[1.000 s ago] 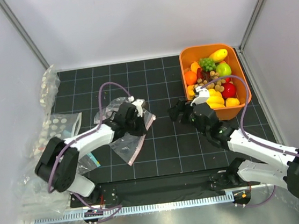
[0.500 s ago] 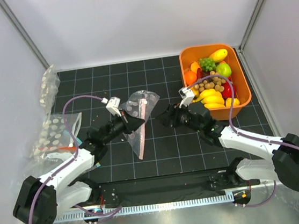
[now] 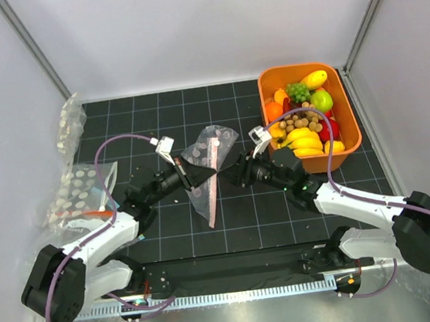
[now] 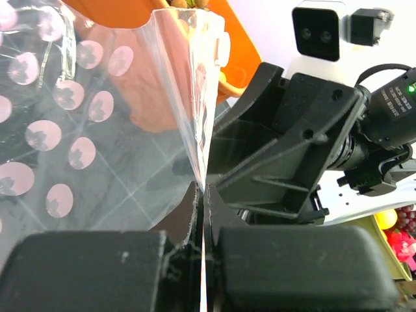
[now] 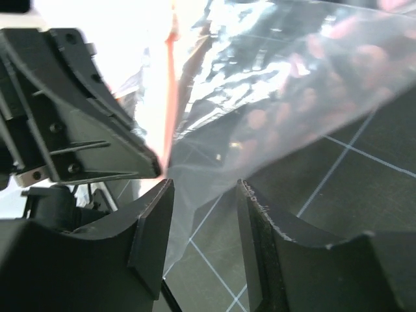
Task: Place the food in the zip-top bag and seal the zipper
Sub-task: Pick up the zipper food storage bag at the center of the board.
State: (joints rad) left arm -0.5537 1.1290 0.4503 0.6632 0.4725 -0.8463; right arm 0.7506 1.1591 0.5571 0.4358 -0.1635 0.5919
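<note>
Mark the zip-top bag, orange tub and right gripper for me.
zip-top bag (image 3: 213, 147), top external view, dotted upper panel.
orange tub (image 3: 298, 67), top external view, far rim.
right gripper (image 5: 205, 195), right wrist view, gap between its fingertips.

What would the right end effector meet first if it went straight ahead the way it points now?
The zip-top bag: its clear film lies between the open jaws. Close behind it, probably the left end effector, which pinches that bag.

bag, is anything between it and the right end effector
Nothing visible does. The right end effector is at the bag, jaws open on either side of its film, while the left end effector holds it up.
</note>
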